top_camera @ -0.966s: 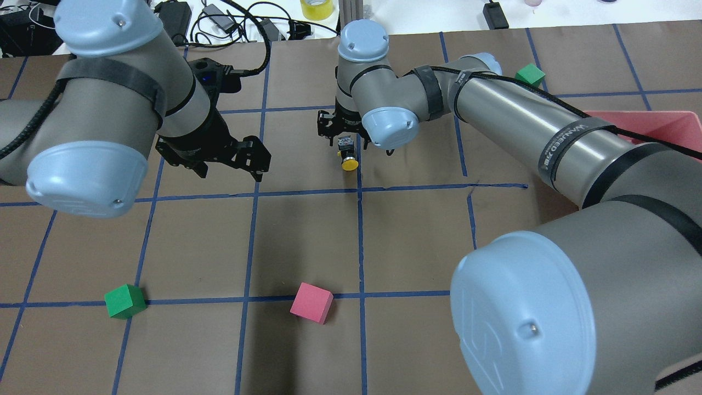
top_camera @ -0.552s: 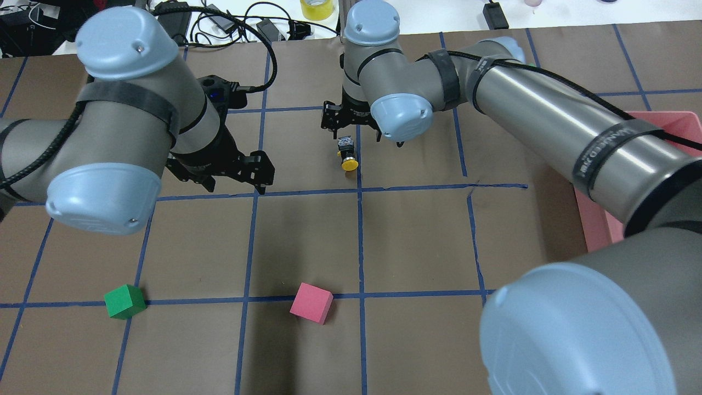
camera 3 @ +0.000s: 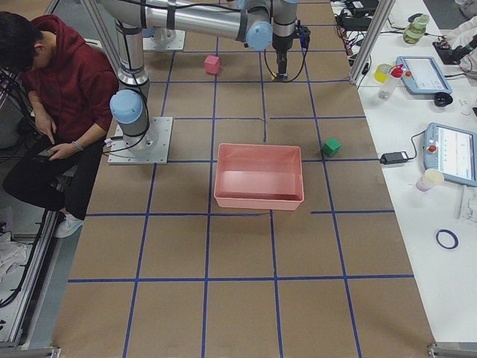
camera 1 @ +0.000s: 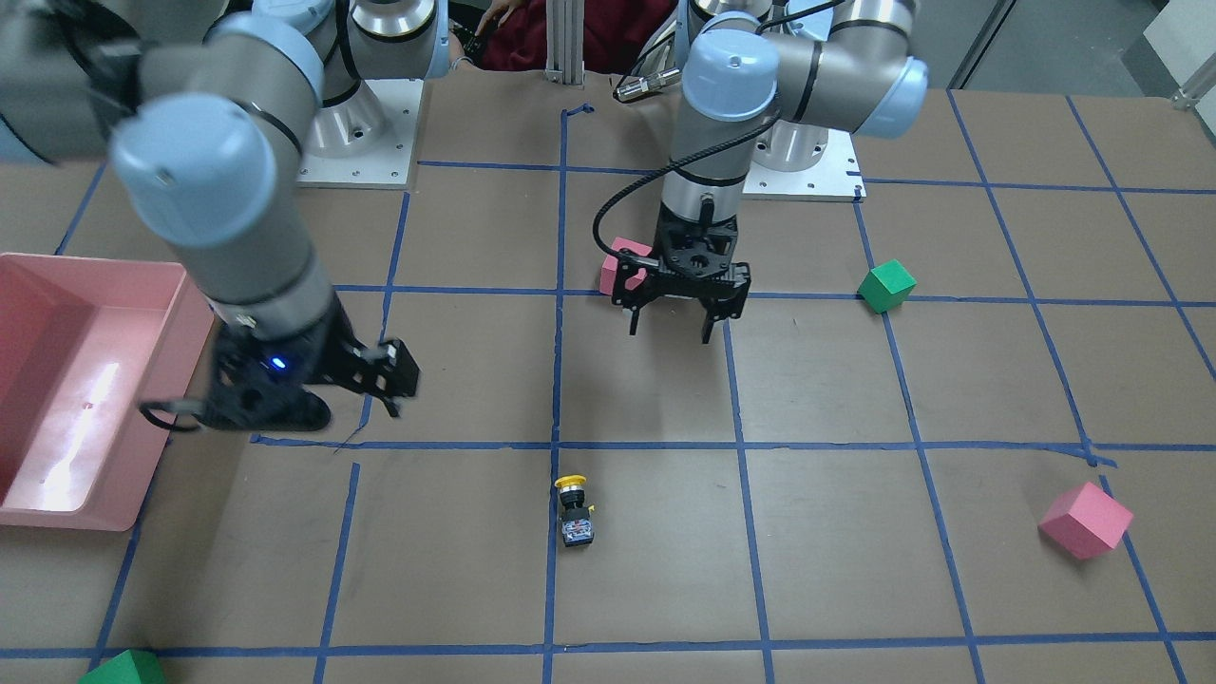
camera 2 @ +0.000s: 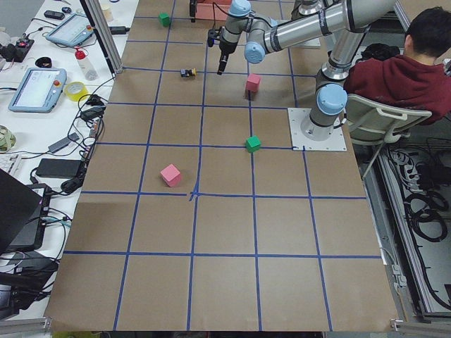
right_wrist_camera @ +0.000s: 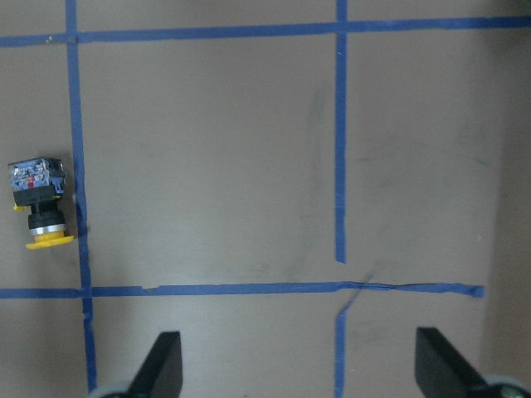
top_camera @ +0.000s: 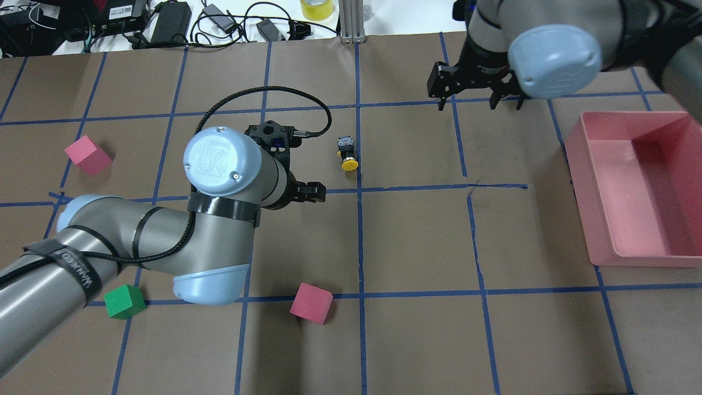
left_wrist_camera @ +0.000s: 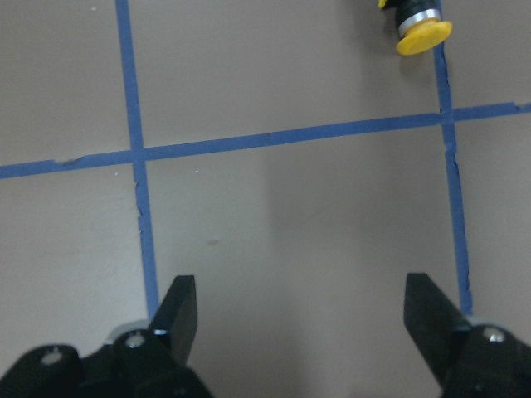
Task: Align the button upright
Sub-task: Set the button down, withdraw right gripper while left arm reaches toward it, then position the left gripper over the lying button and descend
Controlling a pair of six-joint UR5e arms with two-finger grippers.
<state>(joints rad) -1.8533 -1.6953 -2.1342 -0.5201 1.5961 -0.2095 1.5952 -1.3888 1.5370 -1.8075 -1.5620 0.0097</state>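
Note:
The button (top_camera: 347, 153) lies on its side on the brown paper, next to a blue tape line. Its yellow cap points toward the robot and its boxy base points away. It also shows in the front view (camera 1: 574, 511), the left wrist view (left_wrist_camera: 420, 25) and the right wrist view (right_wrist_camera: 39, 204). My left gripper (camera 1: 671, 331) is open and empty, above the table on the left of the button and nearer the robot; its fingers (left_wrist_camera: 181, 300) are spread wide. My right gripper (top_camera: 477, 104) is open and empty, far right of the button.
A pink bin (top_camera: 630, 253) stands at the right. Pink cubes (top_camera: 311, 303) (top_camera: 88, 155) and a green cube (top_camera: 124, 301) lie on the near and left sides. Cables and devices lie along the far edge.
My right gripper has left the spot over the button and swung far to the right. My left arm has swung so its gripper is nearer the button. The button has not moved.

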